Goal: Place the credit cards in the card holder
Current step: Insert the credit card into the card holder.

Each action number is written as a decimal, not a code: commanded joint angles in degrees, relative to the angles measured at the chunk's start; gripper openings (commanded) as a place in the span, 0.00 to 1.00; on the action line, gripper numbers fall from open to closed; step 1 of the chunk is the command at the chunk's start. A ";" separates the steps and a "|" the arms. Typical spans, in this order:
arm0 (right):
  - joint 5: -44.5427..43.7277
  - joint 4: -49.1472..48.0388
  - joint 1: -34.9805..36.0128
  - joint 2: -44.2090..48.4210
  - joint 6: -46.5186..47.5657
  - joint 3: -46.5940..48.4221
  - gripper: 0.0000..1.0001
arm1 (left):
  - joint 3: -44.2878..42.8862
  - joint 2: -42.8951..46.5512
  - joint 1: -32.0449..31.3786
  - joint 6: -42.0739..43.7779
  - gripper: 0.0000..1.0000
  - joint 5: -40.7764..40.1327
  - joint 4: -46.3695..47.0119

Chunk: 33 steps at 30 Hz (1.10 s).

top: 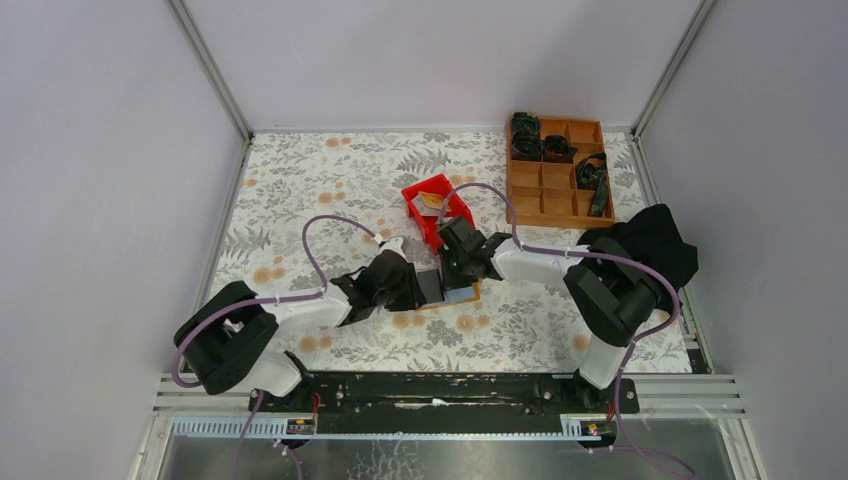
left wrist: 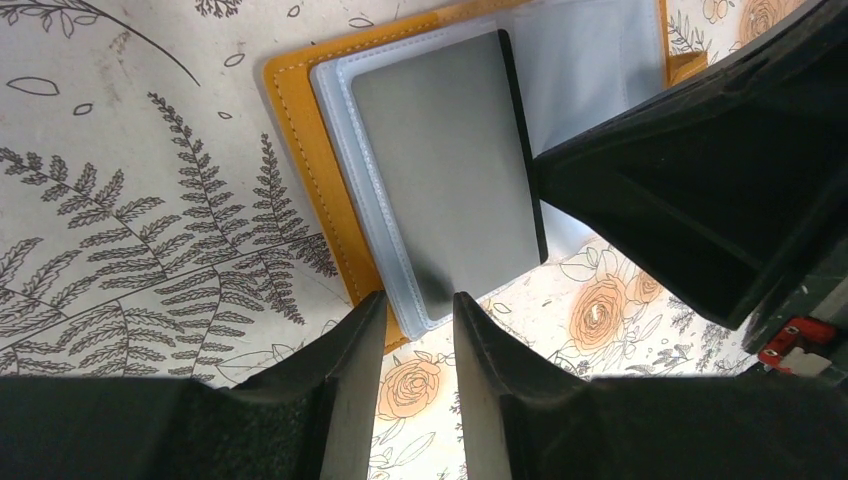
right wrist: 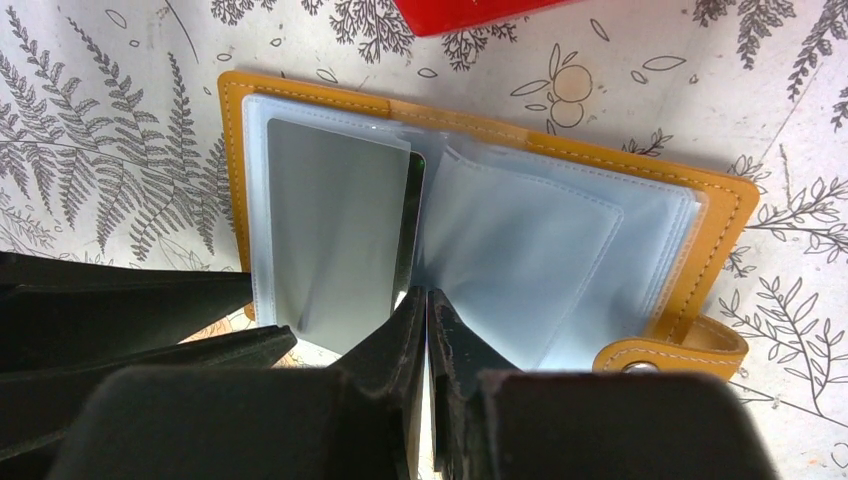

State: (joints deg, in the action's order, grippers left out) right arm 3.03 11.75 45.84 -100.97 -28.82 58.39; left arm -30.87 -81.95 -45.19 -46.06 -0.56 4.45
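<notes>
Card holder (right wrist: 235, 130) lies open mid-table, grey card (left wrist: 440, 180) tucked inside; left claw (left wrist: 420, 305), at its nine o'clock, gapes; right claw (right wrist: 428, 300) is nearly shut, perhaps nipping a sleeve (right wrist: 520, 260), and a tug might slide the card out

Fig.: workcell as I see it over the remote feed, top cam. Back wall (top: 440, 60), left wall (top: 100, 180) & right wall (top: 770, 150): plain pale lilac-grey panels, matte. Aluminium posts rise from the far-left corner (top: 210, 68) & far-right corner (top: 672, 66) of the table. Tabletop has a white cover (top: 300, 190) printed w/ grey ferns & orange-tan roses; my wrist cams show the same print as fine line drawing. Near edge: black mounting bar (top: 440, 390) on silver slotted rails (top: 200, 395), w/ a shiny metal sheet (top: 420, 455) nearer still. Light even, diffuse; shadows soft.
</notes>
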 commanded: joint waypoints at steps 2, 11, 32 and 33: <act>1.07 -0.33 1.85 -1.47 0.02 3.08 0.11 | 1.69 -1.18 0.90 1.75 0.39 0.86 1.73; 1.22 0.22 2.48 -2.18 0.14 4.67 0.13 | 1.99 -1.59 1.55 2.36 0.41 1.92 2.35; -11.70 12.85 2.49 4.46 6.59 10.90 0.40 | 3.41 -1.89 2.13 0.87 0.38 1.36 3.42; -12.57 13.34 2.49 4.73 6.95 11.54 0.40 | 3.51 -1.56 2.17 0.76 0.39 1.26 3.45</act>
State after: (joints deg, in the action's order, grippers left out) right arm -4.56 22.17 47.79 -100.38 -24.32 65.43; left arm -29.56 -83.29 -43.38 -45.60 2.59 9.63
